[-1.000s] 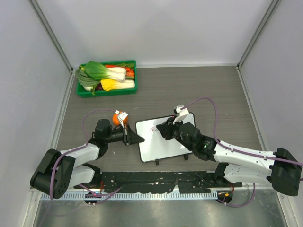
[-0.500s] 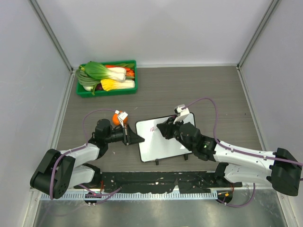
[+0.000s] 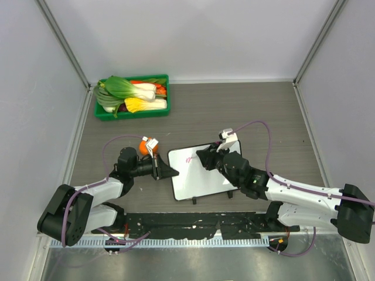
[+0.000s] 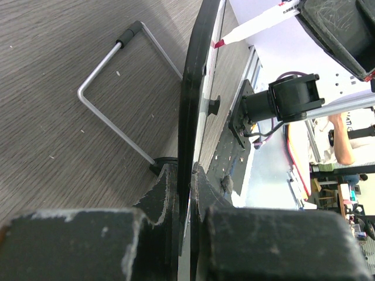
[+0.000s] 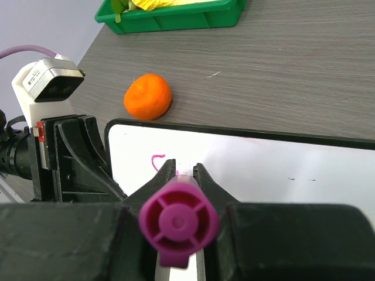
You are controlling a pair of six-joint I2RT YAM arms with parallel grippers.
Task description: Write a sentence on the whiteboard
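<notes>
Whiteboard (image 3: 202, 180): glossy white, thin black frame, one pink stroke (image 5: 157, 160) near a corner. Left gripper (image 3: 174, 171) clamps its edge; right gripper (image 3: 203, 158) grips a magenta marker (image 5: 177, 222).

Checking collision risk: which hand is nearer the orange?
Left. The left hand clamps the whiteboard edge just beside the orange; the right hand is over the board, farther.

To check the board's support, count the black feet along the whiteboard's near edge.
2. One foot sticks out of the whiteboard's near edge toward its left end; the other foot toward the right end. Others may hide underneath.
</notes>
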